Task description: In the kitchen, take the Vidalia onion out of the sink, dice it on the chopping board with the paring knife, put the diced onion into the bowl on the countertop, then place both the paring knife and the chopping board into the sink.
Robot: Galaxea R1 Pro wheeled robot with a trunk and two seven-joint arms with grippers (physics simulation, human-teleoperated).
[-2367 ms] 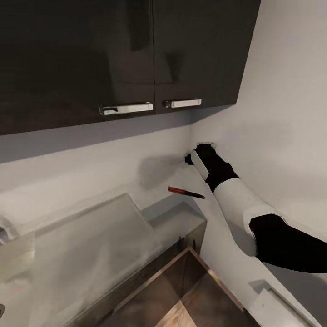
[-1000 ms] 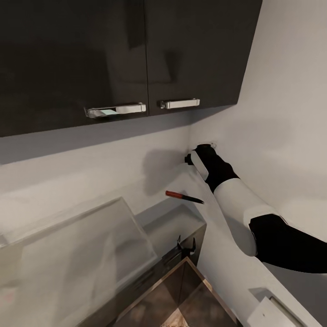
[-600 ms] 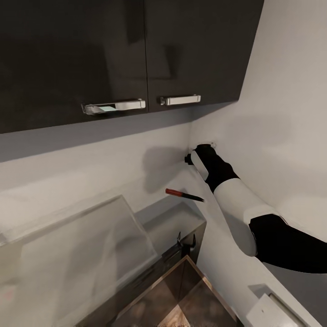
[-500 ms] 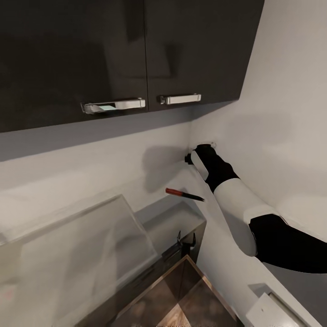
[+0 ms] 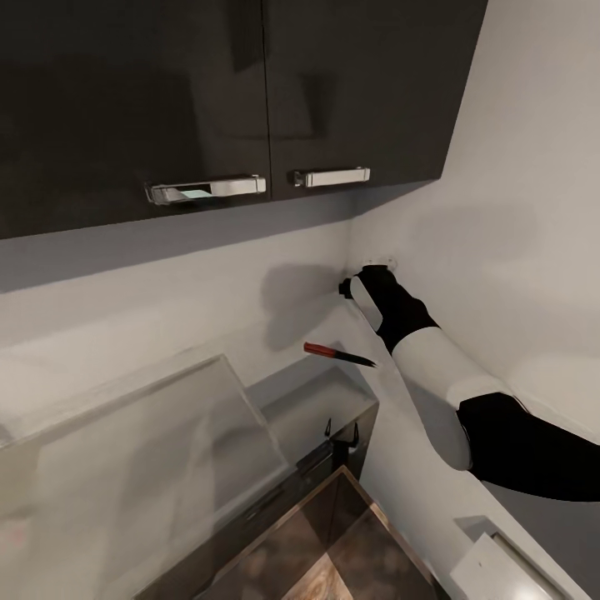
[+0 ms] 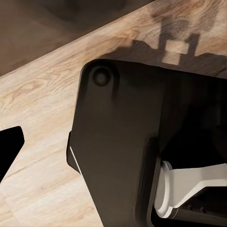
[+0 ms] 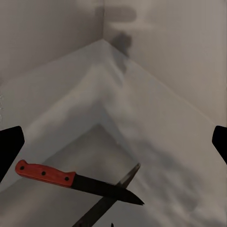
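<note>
Right claw [image 7: 113,142] stands spread wide, grasping nothing, near the wall corner. The paring knife [image 7: 71,180] lies just below it on the countertop [image 5: 333,400]. Left claw's state: cannot tell.

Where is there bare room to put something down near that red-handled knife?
Bare grey countertop lies between the paring knife and the wall corner behind it. It is tight at the blade end, where the right arm reaches in.
</note>
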